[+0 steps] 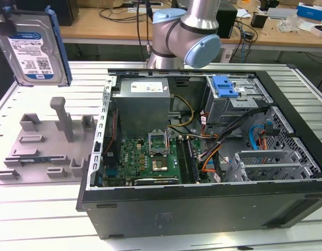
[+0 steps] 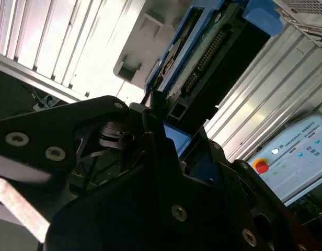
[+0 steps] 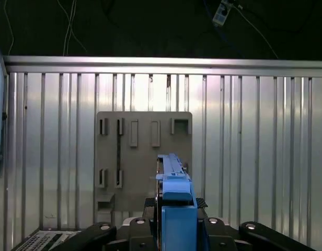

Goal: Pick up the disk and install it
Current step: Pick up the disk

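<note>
Tool: gripper point(image 3: 175, 222) is closed, clamped on the disk point(image 1: 33, 47). Disk sits edge-on between its two sides in both wrist views.
Disk pos: up in the air at the exterior view's left, above the grey holder plate point(image 1: 43, 149), not touching it. Label side faces the ext. cam, blue frame along the edge.
Done: pick-up looks complete to me; you've got the disk off the plate and clear of the table point(image 1: 25, 219).
Left: the install. Disk is well apart from the open PC case point(image 1: 203, 209), and the drive cage point(image 1: 239, 102) w/ the blue clip point(image 1: 224, 86) on top hasn't got it. Roughly halfway, I'd judge.
Ext. view gives you: label side, the arm point(image 1: 187, 31) behind the case, plus case insides, i.e. board point(image 1: 150, 157) and power supply point(image 1: 142, 102).
First wrist view gives you: a look along the disk's thin edge down to the plate and ribbed table, so you can check the disk hangs over the plate.
Second wrist view gives you: the disk's connector end and circuit side close up, and a control pendant point(image 2: 294, 157) w/ red button point(image 2: 261, 166) lying on the table nearby.
</note>
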Motion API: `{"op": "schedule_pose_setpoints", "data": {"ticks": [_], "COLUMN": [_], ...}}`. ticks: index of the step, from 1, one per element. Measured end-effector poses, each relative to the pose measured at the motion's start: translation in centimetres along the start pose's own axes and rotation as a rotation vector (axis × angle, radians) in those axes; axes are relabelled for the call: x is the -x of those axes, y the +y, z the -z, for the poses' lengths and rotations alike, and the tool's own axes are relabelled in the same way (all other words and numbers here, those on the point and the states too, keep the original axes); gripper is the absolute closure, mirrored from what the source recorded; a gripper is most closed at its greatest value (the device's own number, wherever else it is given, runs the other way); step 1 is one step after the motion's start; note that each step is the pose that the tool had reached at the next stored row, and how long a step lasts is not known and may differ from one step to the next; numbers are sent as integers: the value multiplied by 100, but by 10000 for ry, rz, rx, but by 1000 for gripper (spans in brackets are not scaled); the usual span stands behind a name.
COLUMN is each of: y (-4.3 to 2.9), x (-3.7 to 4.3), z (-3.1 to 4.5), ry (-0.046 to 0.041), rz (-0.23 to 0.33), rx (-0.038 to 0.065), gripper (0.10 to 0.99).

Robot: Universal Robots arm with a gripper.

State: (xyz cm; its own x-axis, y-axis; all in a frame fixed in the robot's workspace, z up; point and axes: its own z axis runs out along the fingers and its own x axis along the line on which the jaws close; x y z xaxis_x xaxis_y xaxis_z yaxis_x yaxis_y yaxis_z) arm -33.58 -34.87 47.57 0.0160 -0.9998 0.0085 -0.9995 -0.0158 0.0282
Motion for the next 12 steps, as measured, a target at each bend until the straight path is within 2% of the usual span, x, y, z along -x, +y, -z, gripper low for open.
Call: {"op": "schedule_pose_setpoints", "data": {"ticks": [1,2,6,9,12], "y": [-165,-226,-390,-609,-742], "x": [-59,-82,-142,-210,-242], "z": [4,6,11,27,55], "ry": [-33,-48,-78,-100,-103], "rz": [1,-1,0,1,1], "rx": [6,9,20,42,61], "gripper": [722,722,722,722,722]}}
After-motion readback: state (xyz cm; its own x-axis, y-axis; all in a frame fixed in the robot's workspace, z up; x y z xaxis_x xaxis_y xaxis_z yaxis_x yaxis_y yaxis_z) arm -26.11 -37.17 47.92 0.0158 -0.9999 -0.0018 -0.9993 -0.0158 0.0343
